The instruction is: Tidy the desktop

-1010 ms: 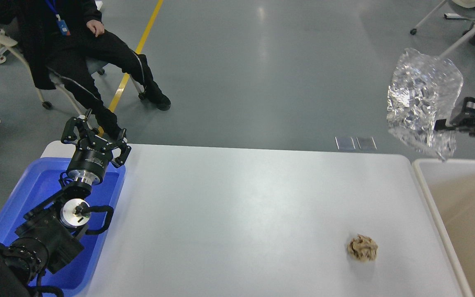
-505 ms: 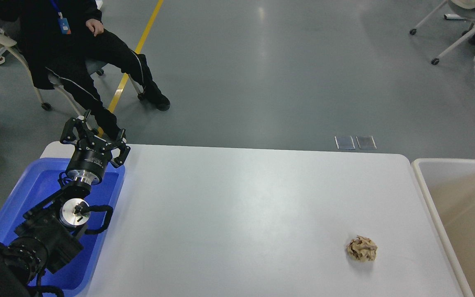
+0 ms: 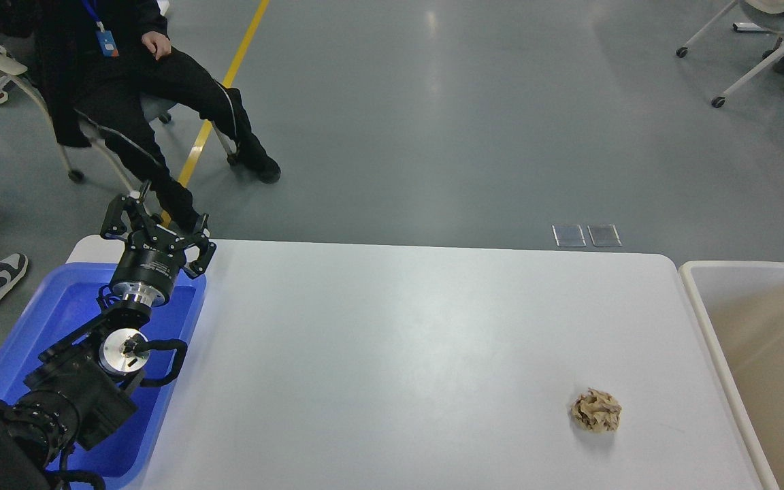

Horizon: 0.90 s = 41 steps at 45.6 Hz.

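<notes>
The desktop is a wide glossy white tabletop that fills the lower middle of the head view. A crumpled brown paper ball lies on it near the front right. My left gripper is open and empty, held over the far end of the blue bin at the table's left edge. My right gripper and its arm are out of view.
A beige bin stands against the table's right edge. A seated person in black is beyond the far left corner. Wheeled chairs stand at the far right on the grey floor.
The right gripper with the crinkled clear plastic bag moved right, over the beige bin, and left the view. The left arm has not moved.
</notes>
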Each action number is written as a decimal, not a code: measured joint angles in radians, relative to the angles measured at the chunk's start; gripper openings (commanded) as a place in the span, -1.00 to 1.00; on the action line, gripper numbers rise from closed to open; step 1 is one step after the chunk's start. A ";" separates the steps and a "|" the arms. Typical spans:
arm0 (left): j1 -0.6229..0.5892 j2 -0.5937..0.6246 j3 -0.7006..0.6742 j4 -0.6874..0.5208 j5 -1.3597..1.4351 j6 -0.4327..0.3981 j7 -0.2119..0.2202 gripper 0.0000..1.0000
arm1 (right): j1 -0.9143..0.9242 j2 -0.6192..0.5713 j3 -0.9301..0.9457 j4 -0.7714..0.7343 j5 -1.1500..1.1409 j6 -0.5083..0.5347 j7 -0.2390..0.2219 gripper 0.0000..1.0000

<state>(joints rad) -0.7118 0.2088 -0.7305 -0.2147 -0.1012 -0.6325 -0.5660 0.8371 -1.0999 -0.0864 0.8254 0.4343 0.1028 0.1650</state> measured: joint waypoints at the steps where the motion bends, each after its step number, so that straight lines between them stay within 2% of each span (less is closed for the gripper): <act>1: 0.000 0.000 0.000 0.000 0.000 0.000 0.000 1.00 | -0.019 0.019 0.011 -0.017 0.010 -0.004 0.002 -1.00; 12: 0.000 0.000 0.000 0.000 0.000 0.000 0.000 1.00 | -0.227 0.246 0.202 -0.263 0.060 -0.019 0.011 -1.00; 28: 0.000 0.000 0.000 0.000 0.000 -0.001 0.000 1.00 | -0.328 0.508 0.352 -0.600 0.062 -0.025 0.014 -1.00; 41: 0.000 0.000 0.000 0.000 0.000 -0.001 0.000 1.00 | -0.345 0.613 0.386 -0.744 0.061 -0.022 0.014 -1.00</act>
<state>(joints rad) -0.7118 0.2086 -0.7304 -0.2147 -0.1012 -0.6333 -0.5664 0.4921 -0.4864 0.2997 0.0816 0.4951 0.0806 0.1793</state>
